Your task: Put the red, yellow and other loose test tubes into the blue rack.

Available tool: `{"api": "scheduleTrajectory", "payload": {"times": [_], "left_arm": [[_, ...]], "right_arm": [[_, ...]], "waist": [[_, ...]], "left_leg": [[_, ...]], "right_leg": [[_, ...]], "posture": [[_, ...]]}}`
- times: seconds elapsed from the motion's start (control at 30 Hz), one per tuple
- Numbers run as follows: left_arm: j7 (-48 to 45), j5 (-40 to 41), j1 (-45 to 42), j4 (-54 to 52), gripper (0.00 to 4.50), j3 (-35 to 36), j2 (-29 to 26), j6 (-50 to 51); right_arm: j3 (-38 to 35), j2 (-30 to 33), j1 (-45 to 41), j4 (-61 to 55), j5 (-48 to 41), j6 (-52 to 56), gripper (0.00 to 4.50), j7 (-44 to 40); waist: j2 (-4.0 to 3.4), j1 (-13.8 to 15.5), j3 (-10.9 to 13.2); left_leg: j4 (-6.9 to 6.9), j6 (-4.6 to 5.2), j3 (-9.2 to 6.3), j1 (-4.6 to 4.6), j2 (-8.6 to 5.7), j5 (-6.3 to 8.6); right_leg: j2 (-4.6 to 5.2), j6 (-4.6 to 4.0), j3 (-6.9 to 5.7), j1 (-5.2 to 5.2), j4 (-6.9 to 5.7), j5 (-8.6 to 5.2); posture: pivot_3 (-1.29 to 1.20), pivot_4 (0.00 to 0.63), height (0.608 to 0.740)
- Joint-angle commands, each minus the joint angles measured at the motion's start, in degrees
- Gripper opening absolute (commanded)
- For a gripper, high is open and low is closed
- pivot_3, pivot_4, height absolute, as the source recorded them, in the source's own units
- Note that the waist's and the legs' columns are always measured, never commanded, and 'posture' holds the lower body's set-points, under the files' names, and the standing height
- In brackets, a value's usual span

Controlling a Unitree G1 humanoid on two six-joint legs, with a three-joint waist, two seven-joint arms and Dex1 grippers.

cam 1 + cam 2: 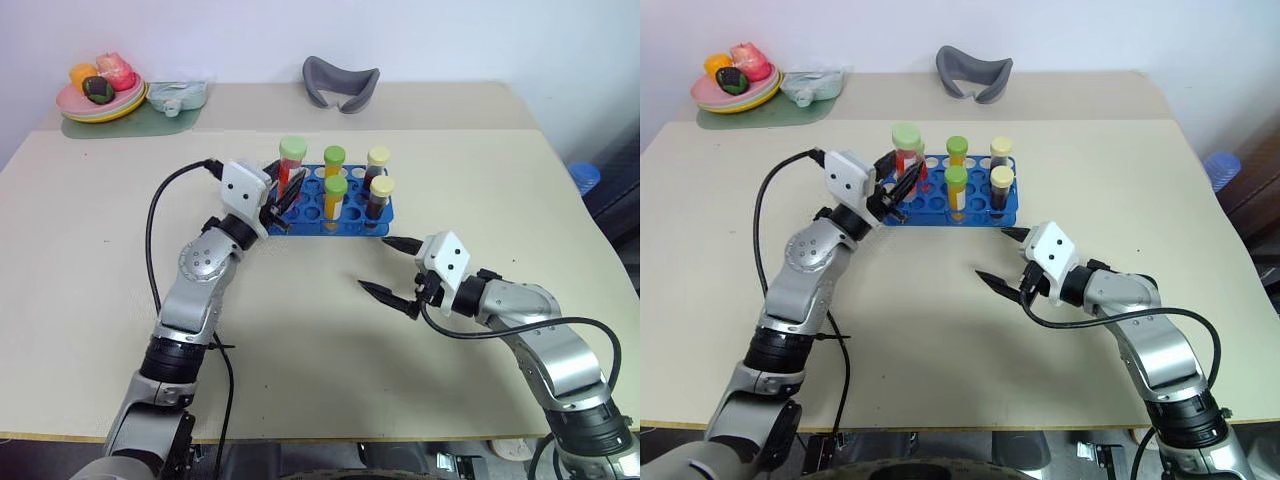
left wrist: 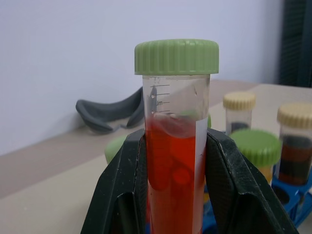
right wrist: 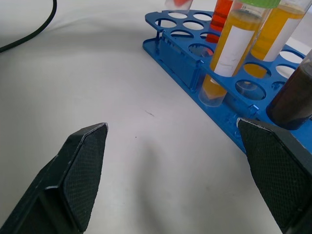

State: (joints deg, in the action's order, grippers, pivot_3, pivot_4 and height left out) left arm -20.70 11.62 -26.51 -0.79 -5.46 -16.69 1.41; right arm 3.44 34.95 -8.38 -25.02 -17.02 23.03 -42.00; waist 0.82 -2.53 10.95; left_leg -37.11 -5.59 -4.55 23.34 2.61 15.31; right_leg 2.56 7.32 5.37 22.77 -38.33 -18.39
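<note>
Right gripper (image 1: pixel 392 268) is sitting nearest the camera, hanging just off the table (image 1: pixel 300 330) in front of the rack's near right corner, jaws spread wide and carrying nothing. Its wrist view is looking along the near edge of the blue rack (image 3: pixel 195 73), with bare tabletop between the fingers.

Left gripper (image 1: pixel 282 203) is clamping the red tube (image 1: pixel 289 165), green cap up and roughly upright, at the left end of the blue rack (image 1: pixel 345 217). In the left wrist view the black fingers (image 2: pixel 229 185) are pinching the red-filled barrel on both sides. I cannot tell whether the tip is already down in a hole or just over it, so I'm counting that one as in progress.

Already standing in the rack: another red tube with a green cap, two yellow-orange tubes (image 1: pixel 335 198) with green caps and two dark tubes (image 1: pixel 380 197) with pale-yellow caps.

No loose tubes are lying on the table that I can see. So I'm judging the task as nearly done: what is left is seating the red tube and letting go.
</note>
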Motion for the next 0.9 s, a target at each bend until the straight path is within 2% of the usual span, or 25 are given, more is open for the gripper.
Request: {"api": "scheduleTrajectory", "payload": {"times": [0.03, 0.6, 0.9], "left_arm": [[-0.04, -1.05, 0.73, 2.37, 1.46, 1.41, 1.53, -4.45], [-3.47, -0.5, -0.29, 13.07, 1.46, 3.13, 8.05, -13.7], [-3.86, -2.02, -1.52, 16.38, 1.46, 3.3, 8.44, -16.15]], "right_arm": [[-1.71, 0.58, 0.22, -2.65, -0.33, -0.16, 4.37, 0.4], [-1.62, 0.4, 0.1, -2.63, -0.28, 0.06, 4.37, 0.61], [-1.65, 0.08, 0.21, -3.18, -1.26, 0.74, 4.37, 0.66]], "waist": [[0.0, 0.0, 0.0], [-0.07, 0.06, -0.06], [-0.07, 0.04, -0.06]], "left_leg": [[0.0, 0.0, 0.0, 0.0, 0.0, 0.0], [0.0, -0.01, -0.01, -0.09, 0.0, -0.01], [0.0, -0.02, -0.02, -0.09, -0.01, -0.01]], "right_leg": [[0.0, 0.0, 0.0, 0.0, 0.0, 0.0], [0.0, 0.0, -0.01, -0.13, 0.01, 0.0], [0.0, 0.01, -0.01, -0.13, 0.02, 0.0]], "posture": [[0.0, 0.15, 0.74], [0.0, 0.15, 0.74], [0.0, 0.15, 0.74]]}}
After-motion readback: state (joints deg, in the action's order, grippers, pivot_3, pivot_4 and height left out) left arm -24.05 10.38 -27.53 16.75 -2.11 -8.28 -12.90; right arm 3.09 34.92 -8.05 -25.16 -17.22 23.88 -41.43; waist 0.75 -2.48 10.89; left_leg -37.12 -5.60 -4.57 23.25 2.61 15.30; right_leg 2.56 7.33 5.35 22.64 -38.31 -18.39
